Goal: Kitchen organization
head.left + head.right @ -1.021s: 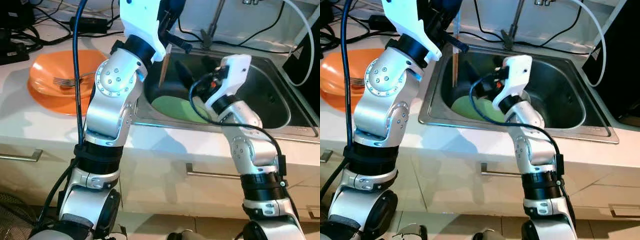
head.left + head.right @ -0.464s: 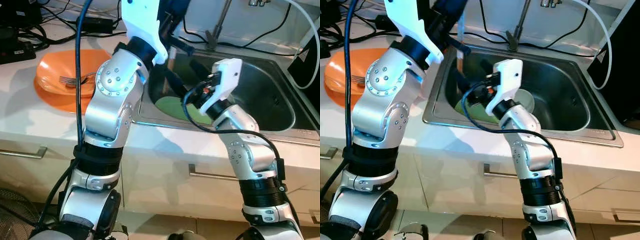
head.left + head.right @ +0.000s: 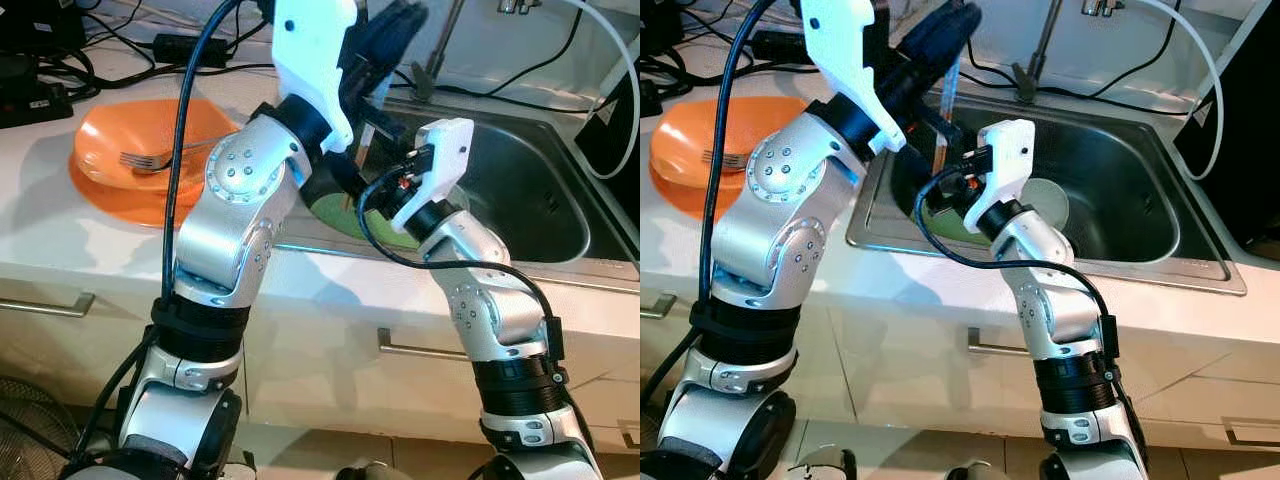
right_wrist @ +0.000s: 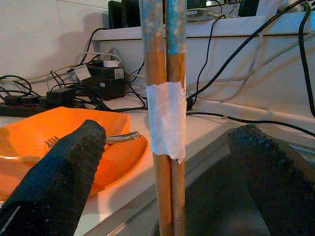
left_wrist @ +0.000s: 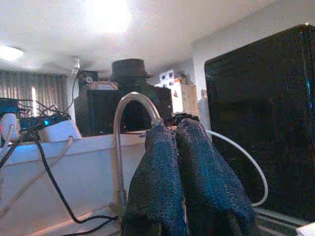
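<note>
In the centre of the right wrist view, the taped chopsticks are being framed upright between the spread fingers of the right claw, untouched on either side, their long axis running vertically, so the right arm is judged the nearer one for a sideways closing. They are being held from above by the left claw, its fingers pressed together, over the sink. The pair is showing as orange-brown wood with blue upper ends, bound by white tape, with the orange plates and fork lying on the desk at the frame's left.

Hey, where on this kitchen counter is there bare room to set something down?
The white countertop in front of the stacked orange plates is bare. Behind them, black cables and adapters crowd it. The steel sink's right half looks open; both arms fill its left.
</note>
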`<state>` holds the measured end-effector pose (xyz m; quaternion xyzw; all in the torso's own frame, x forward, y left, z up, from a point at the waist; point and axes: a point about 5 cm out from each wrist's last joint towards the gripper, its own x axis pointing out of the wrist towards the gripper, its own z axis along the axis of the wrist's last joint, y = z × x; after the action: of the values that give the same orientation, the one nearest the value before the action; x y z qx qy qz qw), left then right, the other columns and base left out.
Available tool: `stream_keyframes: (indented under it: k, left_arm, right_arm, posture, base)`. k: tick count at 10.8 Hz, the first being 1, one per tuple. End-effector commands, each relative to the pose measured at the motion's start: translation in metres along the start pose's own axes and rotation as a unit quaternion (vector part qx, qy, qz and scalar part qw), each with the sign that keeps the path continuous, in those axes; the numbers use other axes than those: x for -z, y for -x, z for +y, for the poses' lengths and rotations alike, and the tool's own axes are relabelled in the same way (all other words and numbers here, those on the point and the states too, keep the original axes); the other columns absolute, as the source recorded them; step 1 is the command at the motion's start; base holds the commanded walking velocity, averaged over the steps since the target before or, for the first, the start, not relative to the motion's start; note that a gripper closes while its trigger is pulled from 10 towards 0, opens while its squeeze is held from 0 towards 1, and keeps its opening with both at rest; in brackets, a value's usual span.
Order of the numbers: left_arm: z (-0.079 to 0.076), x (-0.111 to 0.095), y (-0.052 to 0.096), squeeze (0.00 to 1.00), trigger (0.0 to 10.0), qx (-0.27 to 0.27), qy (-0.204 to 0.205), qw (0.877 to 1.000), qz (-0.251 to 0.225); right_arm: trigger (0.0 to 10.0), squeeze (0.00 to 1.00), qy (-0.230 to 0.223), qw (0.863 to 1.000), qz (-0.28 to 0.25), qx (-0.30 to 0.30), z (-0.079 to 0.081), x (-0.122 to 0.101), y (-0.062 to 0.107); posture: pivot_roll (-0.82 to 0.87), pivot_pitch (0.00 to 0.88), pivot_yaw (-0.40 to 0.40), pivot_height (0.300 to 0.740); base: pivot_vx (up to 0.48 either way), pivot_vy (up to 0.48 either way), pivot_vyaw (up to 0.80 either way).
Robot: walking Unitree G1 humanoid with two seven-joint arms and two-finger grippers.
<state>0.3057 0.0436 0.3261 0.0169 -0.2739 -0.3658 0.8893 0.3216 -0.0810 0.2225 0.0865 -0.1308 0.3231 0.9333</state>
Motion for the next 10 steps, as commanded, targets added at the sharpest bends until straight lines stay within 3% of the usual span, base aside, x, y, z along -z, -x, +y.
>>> stream_keyframes:
  k: [1,2,3,4,10]
  left_arm:
    - [-0.007,-0.003,-0.001,0.00,10.0,0.021,0.003,1.000,-0.002]
    - [-0.008,-0.001,-0.001,0.00,10.0,0.024,0.003,1.000,0.002]
    - [-0.008,0.000,0.000,0.00,10.0,0.027,0.001,1.000,0.008]
    - [-0.008,0.002,0.001,0.00,10.0,0.029,-0.002,0.999,0.013]
    - [-0.007,0.003,0.000,0.00,10.0,0.028,-0.006,0.999,0.021]
  right_arm:
    - [10.0,0.00,0.007,1.000,-0.001,0.011,-0.004,-0.002,0.000]
    - [10.0,0.00,0.008,1.000,-0.002,0.020,-0.005,-0.002,0.001]
    - [8.5,0.00,0.009,0.999,-0.002,0.033,-0.008,-0.002,0.000]
    - [0.0,0.00,0.011,0.999,-0.005,0.044,-0.011,-0.003,0.000]
    - [0.0,0.00,0.012,0.998,-0.006,0.057,-0.014,-0.003,-0.002]
  posture:
    - [0.01,0.046,-0.125,0.719]
    - [0.01,0.048,-0.125,0.719]
    - [0.01,0.052,-0.126,0.719]
    - [0.01,0.052,-0.126,0.719]
    - [0.01,0.063,-0.128,0.719]
  base:
    - [0.000,0.000,0.00]
    - [0.000,0.000,0.00]
    - [0.000,0.000,0.00]
    - [0.000,0.000,0.00]
    - [0.000,0.000,0.00]
